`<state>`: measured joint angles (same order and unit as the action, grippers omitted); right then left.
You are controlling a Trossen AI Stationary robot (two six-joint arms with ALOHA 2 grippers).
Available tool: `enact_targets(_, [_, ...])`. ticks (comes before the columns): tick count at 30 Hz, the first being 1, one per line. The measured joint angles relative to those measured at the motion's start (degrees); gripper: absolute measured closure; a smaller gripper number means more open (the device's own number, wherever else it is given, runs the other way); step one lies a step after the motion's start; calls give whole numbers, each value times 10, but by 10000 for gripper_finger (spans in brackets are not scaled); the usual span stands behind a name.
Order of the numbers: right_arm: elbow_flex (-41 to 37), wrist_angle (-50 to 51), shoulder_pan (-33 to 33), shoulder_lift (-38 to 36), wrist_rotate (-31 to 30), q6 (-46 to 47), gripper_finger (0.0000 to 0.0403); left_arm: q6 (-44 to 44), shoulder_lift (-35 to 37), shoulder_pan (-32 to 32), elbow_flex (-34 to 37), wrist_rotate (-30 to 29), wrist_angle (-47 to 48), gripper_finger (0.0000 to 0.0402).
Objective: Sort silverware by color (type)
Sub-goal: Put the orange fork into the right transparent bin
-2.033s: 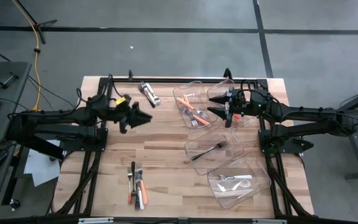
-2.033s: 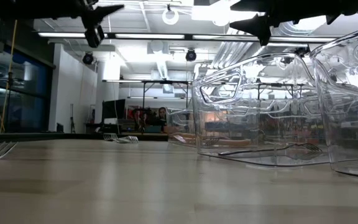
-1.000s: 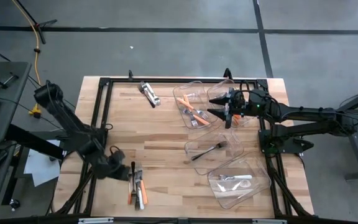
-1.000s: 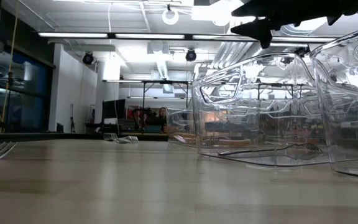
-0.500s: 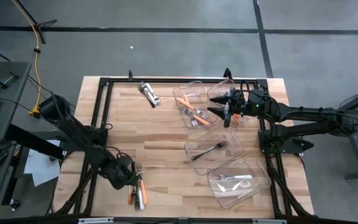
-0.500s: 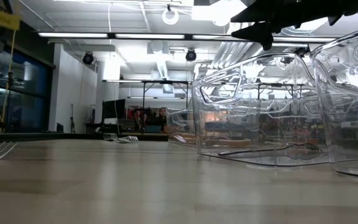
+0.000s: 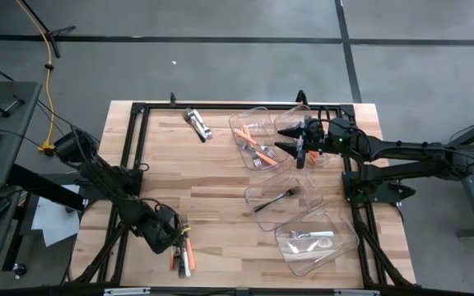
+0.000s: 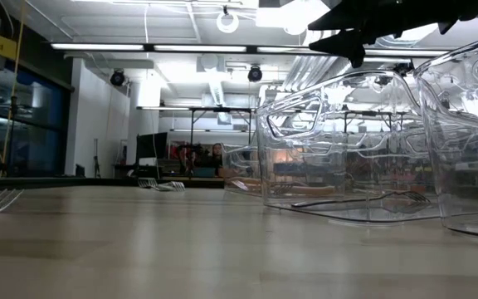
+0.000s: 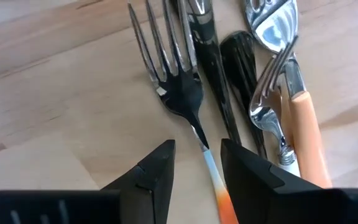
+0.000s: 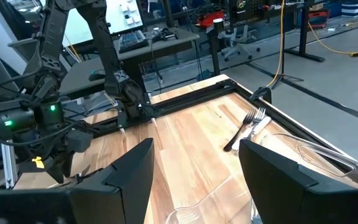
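- Hovering at 7 o'clock on the worktop [image 7: 220, 177], left claw [image 9: 197, 163] partly open, empty, straddling the orange-handled fork [image 9: 182, 93], likely the next pick.
- Unsorted silverware pile [image 7: 181, 247] lies bunched there.
- Right claw [image 7: 293, 141] waits partly open, empty, above the 1 o'clock bins [image 7: 257, 115].

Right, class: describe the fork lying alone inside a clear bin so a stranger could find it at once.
Start at the row of clear bins along the table's right side. Take the middle bin, between the orange-handled batch and the white-handled one. The fork there lies alone and has a dark handle.
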<state>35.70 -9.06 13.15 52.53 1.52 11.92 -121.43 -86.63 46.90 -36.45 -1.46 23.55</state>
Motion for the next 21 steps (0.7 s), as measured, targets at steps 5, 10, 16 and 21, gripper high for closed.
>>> enact_targets(5, [0, 0, 0, 0, 0, 0, 183, 0, 0, 0, -1, 2, 34, 278])
enact_targets(10, [0, 1, 0, 0, 0, 0, 183, 0, 0, 0, -1, 2, 57, 278])
enact_targets(16, [0, 2, 0, 0, 0, 0, 183, 11, 0, 0, -2, 1, 73, 278])
enact_targets(21, [0, 2, 0, 0, 0, 0, 183, 10, 1, 1, -2, 1, 84, 278])
